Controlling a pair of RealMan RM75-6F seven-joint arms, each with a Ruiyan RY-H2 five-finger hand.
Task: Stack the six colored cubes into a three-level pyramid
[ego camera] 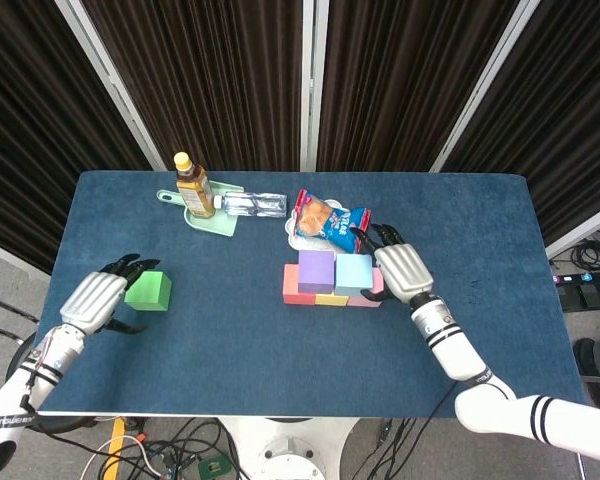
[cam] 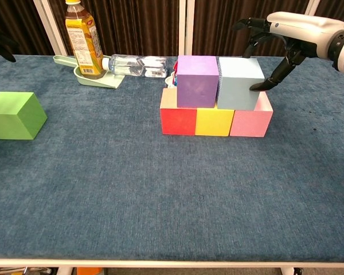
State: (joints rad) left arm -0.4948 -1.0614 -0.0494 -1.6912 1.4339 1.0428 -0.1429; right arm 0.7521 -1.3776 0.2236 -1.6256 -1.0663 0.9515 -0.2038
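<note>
- The bottom row is three cubes set touching in a line: red cube (cam: 178, 120) on the left, yellow cube (cam: 214, 121) in the middle, pink cube (cam: 251, 121) on the right. That wide base is what a pyramid of three levels needs.
- The second level holds two cubes side by side, purple cube (cam: 197, 81) on the left and light blue cube (cam: 238, 83) on the right. Each sits across a seam of the row below, which likely steadies them.
- The right hand (cam: 275, 43) hovers at the far right side of the light blue cube with fingers spread and gripping nothing; a fingertip is at the cube's right face, though contact is hard to judge.
- The green cube (cam: 15, 115) lies alone at the left of the table (ego camera: 240, 340), well apart from the stack. It is the last one, meant for the top.
- The left hand (ego camera: 98, 298) hovers just left of the green cube with fingers curved toward it, seemingly placed to take it; whether it already grips I cannot tell.
- Count: six cubes, five stacked and one loose.
- At the far side sit one tea bottle (cam: 83, 38), one clear bottle (cam: 136, 64) lying down, one pale green dish (cam: 106, 80) and one snack bag (ego camera: 330, 220).
</note>
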